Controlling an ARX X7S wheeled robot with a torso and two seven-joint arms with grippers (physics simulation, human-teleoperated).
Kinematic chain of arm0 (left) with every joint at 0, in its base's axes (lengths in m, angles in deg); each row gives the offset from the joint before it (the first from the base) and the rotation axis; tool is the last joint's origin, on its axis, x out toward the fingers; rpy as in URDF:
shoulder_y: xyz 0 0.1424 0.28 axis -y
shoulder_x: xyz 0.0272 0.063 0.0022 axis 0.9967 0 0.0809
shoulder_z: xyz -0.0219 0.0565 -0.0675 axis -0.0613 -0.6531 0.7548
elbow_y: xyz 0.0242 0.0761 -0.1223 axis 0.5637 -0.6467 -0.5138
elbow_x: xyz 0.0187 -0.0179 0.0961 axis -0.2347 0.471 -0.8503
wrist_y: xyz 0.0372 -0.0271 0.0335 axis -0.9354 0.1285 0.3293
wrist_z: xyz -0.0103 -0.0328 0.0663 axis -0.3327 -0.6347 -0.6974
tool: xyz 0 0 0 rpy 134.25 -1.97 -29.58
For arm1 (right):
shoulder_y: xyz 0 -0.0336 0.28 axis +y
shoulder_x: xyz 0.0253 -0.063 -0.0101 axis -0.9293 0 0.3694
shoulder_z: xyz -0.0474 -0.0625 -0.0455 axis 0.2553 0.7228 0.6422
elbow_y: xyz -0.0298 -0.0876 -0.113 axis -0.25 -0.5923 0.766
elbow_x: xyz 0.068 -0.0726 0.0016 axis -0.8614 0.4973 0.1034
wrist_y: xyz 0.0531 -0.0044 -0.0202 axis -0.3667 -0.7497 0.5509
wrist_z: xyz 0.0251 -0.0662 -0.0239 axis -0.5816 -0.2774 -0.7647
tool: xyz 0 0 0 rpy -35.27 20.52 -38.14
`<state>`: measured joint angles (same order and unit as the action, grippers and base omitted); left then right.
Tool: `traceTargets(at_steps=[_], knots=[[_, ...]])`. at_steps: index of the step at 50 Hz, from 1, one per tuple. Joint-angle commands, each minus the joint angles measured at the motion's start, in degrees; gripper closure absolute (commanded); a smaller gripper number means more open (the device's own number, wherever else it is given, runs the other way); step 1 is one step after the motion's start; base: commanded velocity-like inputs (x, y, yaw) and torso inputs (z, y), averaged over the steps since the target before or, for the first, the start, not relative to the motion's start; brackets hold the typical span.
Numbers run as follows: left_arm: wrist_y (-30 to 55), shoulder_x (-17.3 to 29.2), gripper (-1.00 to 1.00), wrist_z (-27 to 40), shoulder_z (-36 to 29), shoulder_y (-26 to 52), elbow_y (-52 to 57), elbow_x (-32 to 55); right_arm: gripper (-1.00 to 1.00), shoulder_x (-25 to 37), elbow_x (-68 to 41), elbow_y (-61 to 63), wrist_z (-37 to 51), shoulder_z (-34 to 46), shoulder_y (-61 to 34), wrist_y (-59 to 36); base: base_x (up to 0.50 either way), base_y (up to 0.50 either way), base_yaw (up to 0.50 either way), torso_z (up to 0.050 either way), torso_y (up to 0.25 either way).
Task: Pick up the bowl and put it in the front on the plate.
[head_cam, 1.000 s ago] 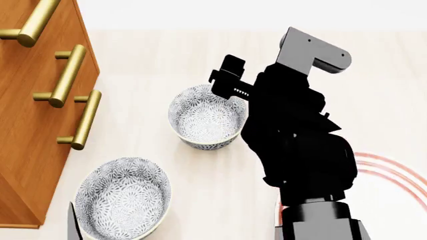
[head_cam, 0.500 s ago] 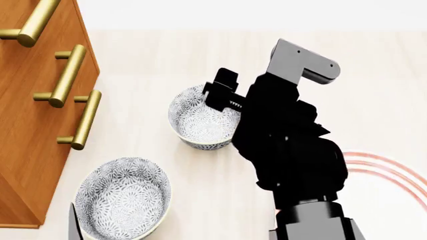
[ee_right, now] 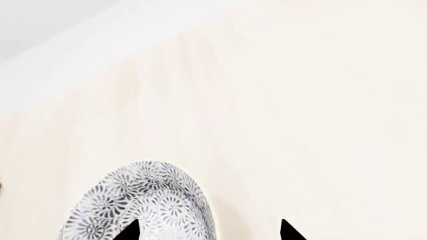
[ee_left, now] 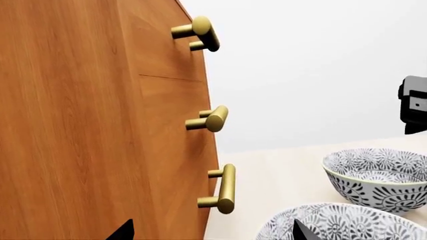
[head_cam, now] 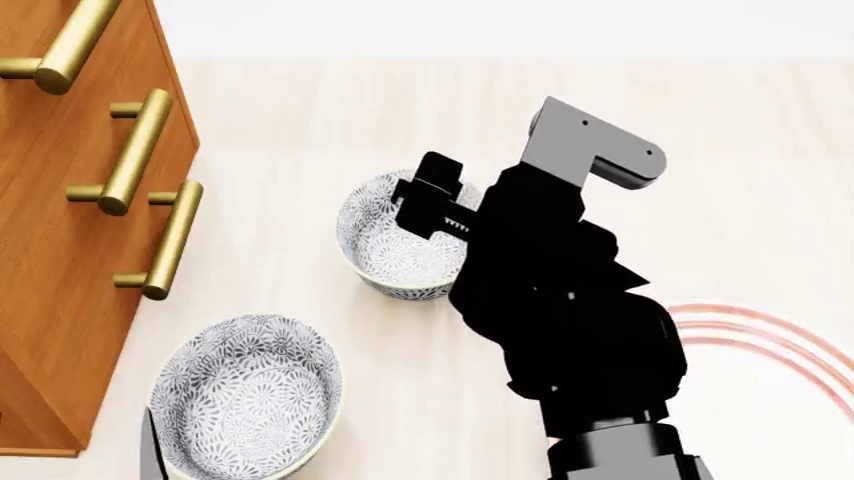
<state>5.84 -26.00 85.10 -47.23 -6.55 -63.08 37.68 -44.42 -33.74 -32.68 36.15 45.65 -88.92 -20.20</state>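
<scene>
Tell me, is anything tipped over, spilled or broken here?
Nothing stands out. Both bowls in view, the far one under the right gripper and the near one, sit upright and whole; no spill shows on the table.

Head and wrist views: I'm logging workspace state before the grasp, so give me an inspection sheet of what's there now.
Surface: pale wooden tabletop, bare between items.
Job's things: far floral bowl upright, its right side hidden behind the right arm; white plate with red rings at the right edge, only partly in view.
Clutter: second floral bowl nearer the robot, upright and empty.
Grippers: right gripper shows two dark fingertips apart, one over the far bowl's rim and one outside it; left gripper shows tips apart at the near bowl's left edge, holding nothing.
Cables: nothing seen.
Surroundings: wooden drawer cabinet with brass handles on the left; plain white wall behind.
</scene>
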Motion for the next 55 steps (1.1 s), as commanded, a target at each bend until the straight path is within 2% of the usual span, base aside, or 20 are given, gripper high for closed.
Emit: traceTargets(at_steps=[1,55], knots=[[0.4,-0.3,-1.00,-0.3,0.3,0.1,0.1,-0.4,-1.00,-0.3,-1.4,1.0,0.3,0.5,1.3,0.2,0.00,0.00,0.00,0.000,0.000],[1.1,0.7,-1.00,0.7,-0.9,0.4,0.1,0.3,-1.00,0.6,-4.2,0.5,-0.1,7.3,4.2,3.5,0.00,0.00,0.00,0.000,0.000]])
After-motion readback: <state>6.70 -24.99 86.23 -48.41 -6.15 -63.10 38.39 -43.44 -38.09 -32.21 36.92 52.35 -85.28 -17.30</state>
